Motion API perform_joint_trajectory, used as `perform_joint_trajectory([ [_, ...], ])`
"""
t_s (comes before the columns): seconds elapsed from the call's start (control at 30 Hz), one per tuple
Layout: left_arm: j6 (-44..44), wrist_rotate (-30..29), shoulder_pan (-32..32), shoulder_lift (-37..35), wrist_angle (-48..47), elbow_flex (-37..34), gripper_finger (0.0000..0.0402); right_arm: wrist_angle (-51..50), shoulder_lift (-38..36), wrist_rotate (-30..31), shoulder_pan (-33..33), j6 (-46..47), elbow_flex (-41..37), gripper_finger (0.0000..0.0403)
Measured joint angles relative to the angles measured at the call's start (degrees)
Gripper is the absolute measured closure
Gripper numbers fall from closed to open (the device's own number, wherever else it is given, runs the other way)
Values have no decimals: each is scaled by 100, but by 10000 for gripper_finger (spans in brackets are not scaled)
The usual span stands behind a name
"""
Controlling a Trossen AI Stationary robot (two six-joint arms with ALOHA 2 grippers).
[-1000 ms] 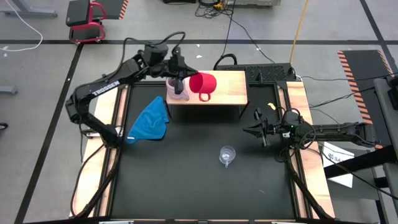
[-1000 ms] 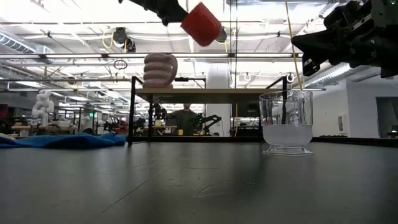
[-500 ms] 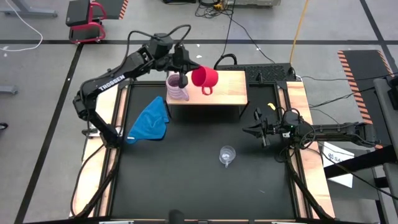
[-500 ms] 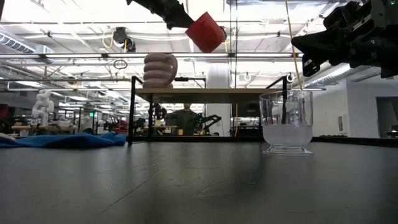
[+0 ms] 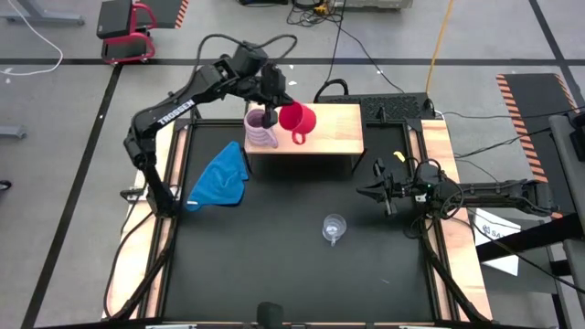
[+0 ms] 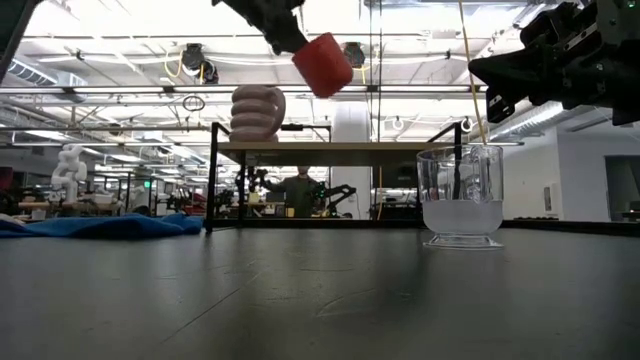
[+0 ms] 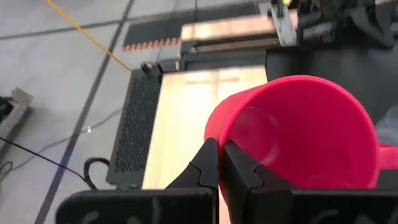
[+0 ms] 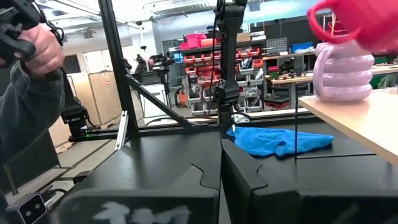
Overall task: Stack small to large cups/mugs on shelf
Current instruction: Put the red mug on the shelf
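Writing: reading "TROSSEN" along the left arm (image 5: 174,110).
Left gripper (image 7: 219,163): clamping its fingers on the red mug (image 5: 295,121) rim, holding it tilted above the shelf (image 5: 334,130), just beside the lilac mug (image 5: 260,131).
Change: carrying the red mug back nearer the lilac mug than half a second ago.
Glass cup (image 5: 334,226): sitting on the table, well in front of the shelf.
Right gripper (image 5: 379,190): waiting closed, empty, beside the shelf's front right corner.

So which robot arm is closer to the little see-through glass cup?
The right. Its fingers hover shut just beside the small clear glass cup, while the left fingers are far off over the light-wood shelf, gripping the red mug.
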Motion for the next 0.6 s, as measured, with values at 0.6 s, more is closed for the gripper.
perform_joint_trajectory([
  [0.6,445,-791,-148,421,-985,537,399,0,0,2,0,-148,0,403],
])
